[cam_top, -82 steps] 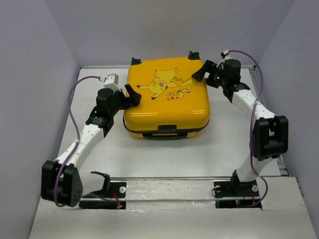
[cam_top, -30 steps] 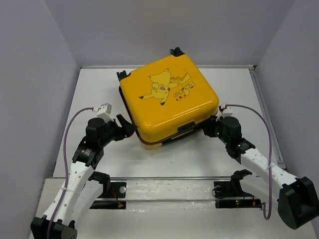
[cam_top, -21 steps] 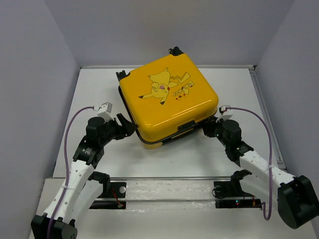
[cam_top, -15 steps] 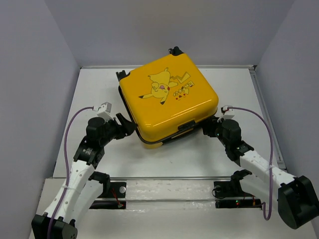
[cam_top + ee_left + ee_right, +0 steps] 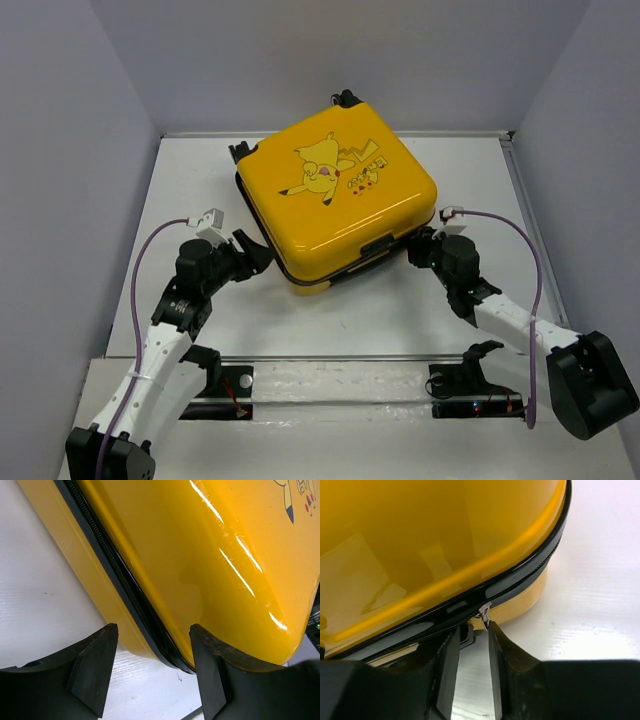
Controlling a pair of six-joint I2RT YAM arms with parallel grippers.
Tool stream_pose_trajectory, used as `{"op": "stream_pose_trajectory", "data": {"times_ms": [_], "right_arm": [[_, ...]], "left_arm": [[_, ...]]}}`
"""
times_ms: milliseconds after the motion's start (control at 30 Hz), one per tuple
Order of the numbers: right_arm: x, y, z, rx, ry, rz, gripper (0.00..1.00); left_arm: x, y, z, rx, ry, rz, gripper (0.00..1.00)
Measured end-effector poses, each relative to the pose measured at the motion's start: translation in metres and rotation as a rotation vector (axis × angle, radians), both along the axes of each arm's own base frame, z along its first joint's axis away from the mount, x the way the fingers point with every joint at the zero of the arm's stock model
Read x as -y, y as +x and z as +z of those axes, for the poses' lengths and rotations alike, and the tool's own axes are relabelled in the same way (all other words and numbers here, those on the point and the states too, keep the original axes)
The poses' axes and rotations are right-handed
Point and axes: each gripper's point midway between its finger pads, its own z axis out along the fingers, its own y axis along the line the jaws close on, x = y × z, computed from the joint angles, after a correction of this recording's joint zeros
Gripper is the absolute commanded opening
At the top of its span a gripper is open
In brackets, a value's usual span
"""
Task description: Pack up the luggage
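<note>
The luggage [image 5: 335,195], a yellow hard-shell suitcase with a cartoon print, lies closed and flat on the table, turned at an angle. Its black zip seam [image 5: 120,575] runs around the side. My left gripper [image 5: 255,256] is open at the near left corner, and that corner [image 5: 165,655] sits between the two fingers [image 5: 95,665]. My right gripper [image 5: 420,246] is at the near right side with its jaws narrowly apart. The silver zipper pull [image 5: 484,615] hangs at the tip of its right finger [image 5: 512,655], not clamped.
Black caster wheels [image 5: 343,97] stick out at the suitcase's far edge. A black latch [image 5: 378,243] sits on its near edge. The white table [image 5: 330,320] is walled in by grey panels, and a metal rail [image 5: 330,357] runs in front of the arm bases.
The suitcase has turned on the table. My right gripper followed it up to the zip seam, its jaws widening and then narrowing. The left jaws closed in a little.
</note>
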Motion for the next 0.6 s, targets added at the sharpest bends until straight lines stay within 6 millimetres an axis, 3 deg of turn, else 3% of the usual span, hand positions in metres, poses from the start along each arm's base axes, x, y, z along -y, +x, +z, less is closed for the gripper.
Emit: {"op": "stream_pose_trajectory", "data": {"times_ms": [100, 400, 600], "right_arm": [[0.000, 0.005, 0.002, 0.029, -0.018, 0.007, 0.25], [-0.020, 0.015, 0.004, 0.012, -0.002, 0.088, 0.28], [-0.061, 0.021, 0.005, -0.035, -0.011, 0.171, 0.33]], "left_arm": [[0.002, -0.001, 0.000, 0.002, -0.005, -0.004, 0.69], [0.002, 0.000, -0.002, -0.006, -0.001, 0.008, 0.69], [-0.008, 0.004, -0.005, -0.007, 0.026, 0.064, 0.70]]}}
